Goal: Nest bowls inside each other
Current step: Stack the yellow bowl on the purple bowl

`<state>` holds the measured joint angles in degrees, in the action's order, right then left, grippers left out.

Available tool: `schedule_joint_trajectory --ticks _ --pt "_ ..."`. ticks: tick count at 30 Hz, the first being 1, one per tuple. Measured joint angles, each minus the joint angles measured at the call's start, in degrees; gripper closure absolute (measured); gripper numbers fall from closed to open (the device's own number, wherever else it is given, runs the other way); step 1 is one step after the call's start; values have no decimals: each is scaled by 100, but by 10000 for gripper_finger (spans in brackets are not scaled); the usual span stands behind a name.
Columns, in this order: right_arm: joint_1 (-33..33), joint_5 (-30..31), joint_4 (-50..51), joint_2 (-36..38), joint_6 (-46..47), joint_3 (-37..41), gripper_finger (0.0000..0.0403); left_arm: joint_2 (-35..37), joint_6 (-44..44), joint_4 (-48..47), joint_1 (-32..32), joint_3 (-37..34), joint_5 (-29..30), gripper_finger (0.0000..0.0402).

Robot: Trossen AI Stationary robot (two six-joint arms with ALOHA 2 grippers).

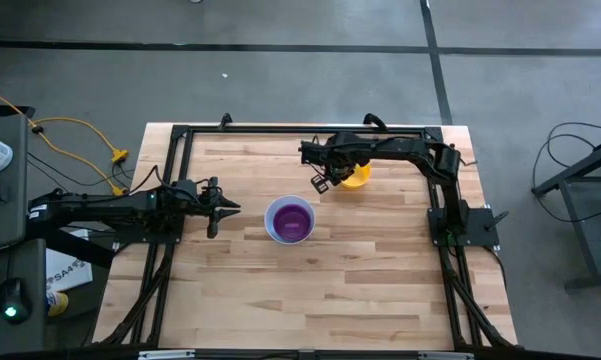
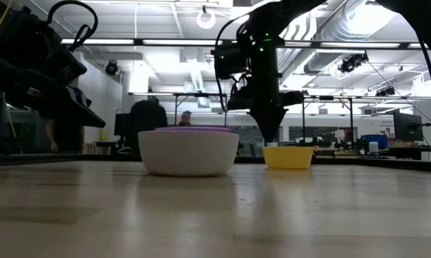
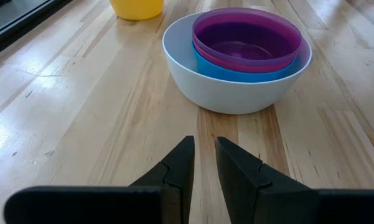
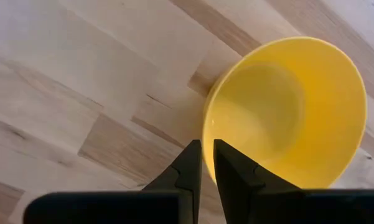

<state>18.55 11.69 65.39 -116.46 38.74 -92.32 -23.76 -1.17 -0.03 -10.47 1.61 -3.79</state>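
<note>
My right claw hangs narrow above the yellow bowl's near rim. I should straddle that rim, pinch, then carry it toward seven o'clock into the purple bowl.

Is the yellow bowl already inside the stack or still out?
Out. The yellow bowl stands alone on the table, apart from the white bowl, which holds the blue and purple ones.

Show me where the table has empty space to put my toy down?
The whole front of the table, below the white bowl, is bare wood. The back left corner is bare too. It's crowded around the yellow bowl, where the right claw hangs, and between the left claw and the white bowl.
</note>
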Motion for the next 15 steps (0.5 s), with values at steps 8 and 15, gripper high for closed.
schedule_joint_trajectory --ticks 8,15 --pt "28 21 -120 0 -90 155 366 1 1 0 1 0 0 334" --pt "26 21 -119 0 -101 161 366 -1 0 0 -1 0 0 334"
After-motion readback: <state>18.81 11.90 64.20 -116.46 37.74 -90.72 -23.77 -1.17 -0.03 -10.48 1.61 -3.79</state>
